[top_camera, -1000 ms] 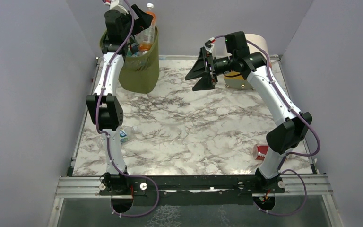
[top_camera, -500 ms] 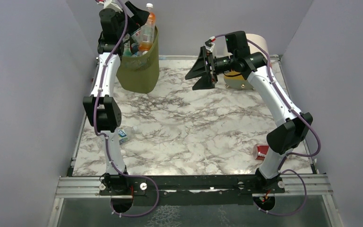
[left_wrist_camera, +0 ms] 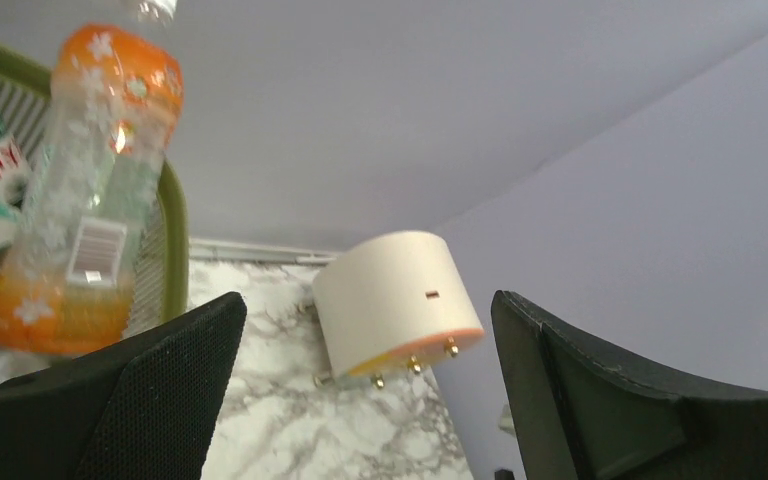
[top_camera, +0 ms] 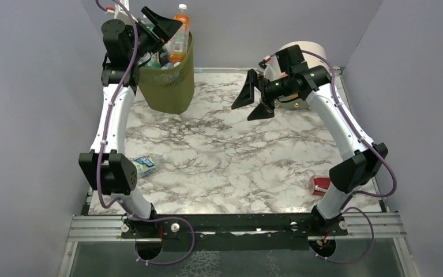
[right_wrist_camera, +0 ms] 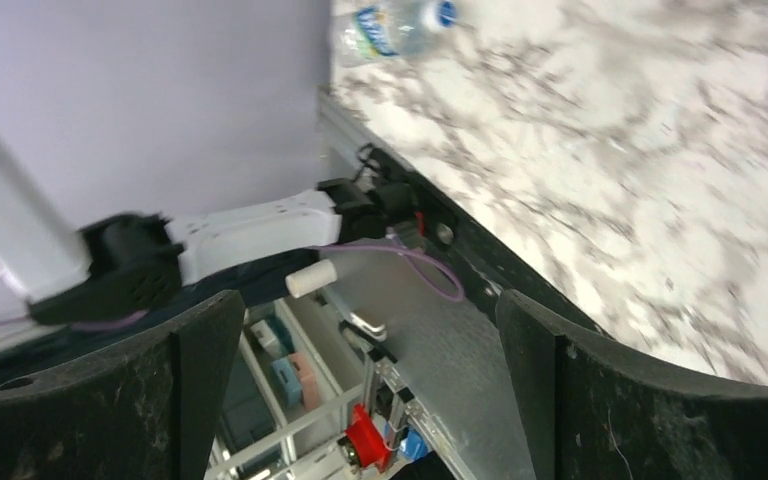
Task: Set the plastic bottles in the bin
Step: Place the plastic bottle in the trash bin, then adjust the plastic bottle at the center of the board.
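The olive-green mesh bin stands at the table's far left and holds several plastic bottles. An orange-labelled one leans upright at its right rim. My left gripper is open and empty above the bin's mouth. In the left wrist view the orange bottle and the bin rim lie left of the open left gripper. My right gripper is open and empty, in the air over the far middle of the table. A blue-and-green-labelled bottle lies at the left edge, also in the right wrist view. A red can lies by the right arm's base.
A cream cylinder with an orange-yellow face lies at the far right behind my right arm; it also shows in the left wrist view. Grey walls close in three sides. The left arm's elbow hangs beside the left-edge bottle.
My left gripper has risen up out of the bin and drawn back, leaving the orange bottle in it. The left elbow has dropped toward the front. My right gripper has turned and shifted slightly right.
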Robot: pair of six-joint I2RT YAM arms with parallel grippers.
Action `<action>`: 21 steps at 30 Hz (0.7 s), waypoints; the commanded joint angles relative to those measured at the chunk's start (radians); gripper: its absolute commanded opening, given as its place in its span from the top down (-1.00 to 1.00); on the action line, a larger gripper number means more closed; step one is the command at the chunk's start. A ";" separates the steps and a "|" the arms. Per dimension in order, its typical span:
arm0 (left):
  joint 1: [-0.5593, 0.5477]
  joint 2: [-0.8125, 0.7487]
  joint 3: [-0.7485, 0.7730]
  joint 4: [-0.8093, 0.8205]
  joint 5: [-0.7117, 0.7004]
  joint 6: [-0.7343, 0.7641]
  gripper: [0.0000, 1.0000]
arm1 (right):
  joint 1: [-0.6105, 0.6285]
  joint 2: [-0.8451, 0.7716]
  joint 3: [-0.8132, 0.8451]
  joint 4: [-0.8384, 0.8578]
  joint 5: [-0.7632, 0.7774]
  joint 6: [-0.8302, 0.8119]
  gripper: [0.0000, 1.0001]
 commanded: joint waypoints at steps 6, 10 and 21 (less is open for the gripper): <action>-0.116 -0.215 -0.281 -0.036 0.070 -0.036 -0.99 | -0.055 -0.171 -0.159 -0.303 0.491 0.043 -0.99; -0.206 -0.199 -0.308 -0.061 0.107 -0.010 -0.98 | -0.083 -0.216 -0.176 -0.352 0.681 0.112 -0.99; -0.335 -0.132 -0.323 -0.126 0.203 0.095 -0.99 | -0.252 -0.418 -0.444 -0.370 0.830 0.293 -0.99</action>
